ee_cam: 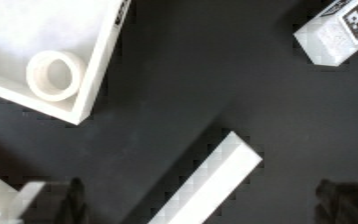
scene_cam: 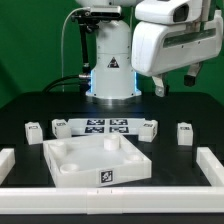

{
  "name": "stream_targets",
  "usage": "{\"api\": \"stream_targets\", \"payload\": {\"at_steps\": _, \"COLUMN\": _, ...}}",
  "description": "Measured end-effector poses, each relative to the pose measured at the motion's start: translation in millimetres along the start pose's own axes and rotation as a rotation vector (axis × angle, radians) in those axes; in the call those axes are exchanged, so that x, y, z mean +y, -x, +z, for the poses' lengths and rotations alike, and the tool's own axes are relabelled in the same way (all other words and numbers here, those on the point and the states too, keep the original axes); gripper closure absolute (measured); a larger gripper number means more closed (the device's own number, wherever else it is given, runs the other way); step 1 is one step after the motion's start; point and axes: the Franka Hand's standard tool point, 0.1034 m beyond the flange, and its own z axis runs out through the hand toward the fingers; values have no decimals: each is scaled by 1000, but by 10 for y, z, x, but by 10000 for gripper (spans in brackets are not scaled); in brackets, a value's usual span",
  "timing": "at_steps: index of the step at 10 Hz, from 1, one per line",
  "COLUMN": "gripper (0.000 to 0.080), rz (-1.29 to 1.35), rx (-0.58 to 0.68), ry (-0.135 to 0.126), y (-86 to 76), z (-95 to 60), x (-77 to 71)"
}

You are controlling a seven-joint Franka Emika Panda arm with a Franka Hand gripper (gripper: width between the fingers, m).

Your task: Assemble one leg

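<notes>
Several small white legs with marker tags stand in a row on the black table: two at the exterior view's left point(scene_cam: 34, 128) point(scene_cam: 62, 127) and two at its right point(scene_cam: 150, 126) point(scene_cam: 186, 131). The large white square tray-like part point(scene_cam: 95, 160) lies in front of them. My gripper point(scene_cam: 174, 82) hangs high above the table at the exterior view's right, open and empty. In the wrist view its two dark fingertips point(ee_cam: 34, 200) show far apart, with nothing between them; the gripper point(ee_cam: 194, 196) is well above one leg point(ee_cam: 345, 30) and a tray corner with a round hole point(ee_cam: 51, 72).
The marker board point(scene_cam: 105, 126) lies between the legs, in front of the robot base point(scene_cam: 110, 70). Low white rails edge the work area at the exterior view's left point(scene_cam: 6, 165), right point(scene_cam: 210, 165) and front. One rail point(ee_cam: 220, 175) shows below the gripper in the wrist view.
</notes>
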Motion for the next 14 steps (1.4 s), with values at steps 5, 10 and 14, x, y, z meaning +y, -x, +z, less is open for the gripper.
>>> {"api": "stream_targets", "payload": {"at_steps": 5, "gripper": 150, "rz": 17, "rx": -9, "ry": -5, "y": 10, "z": -4, "x": -1}}
{"api": "stream_targets", "payload": {"at_steps": 10, "gripper": 150, "rz": -98, "rx": 73, "ry": 23, "y": 172, "z": 143, "x": 64}}
{"api": "stream_targets", "payload": {"at_steps": 14, "gripper": 150, "rz": -410, "rx": 162, "ry": 140, "y": 373, "z": 345, "x": 268}}
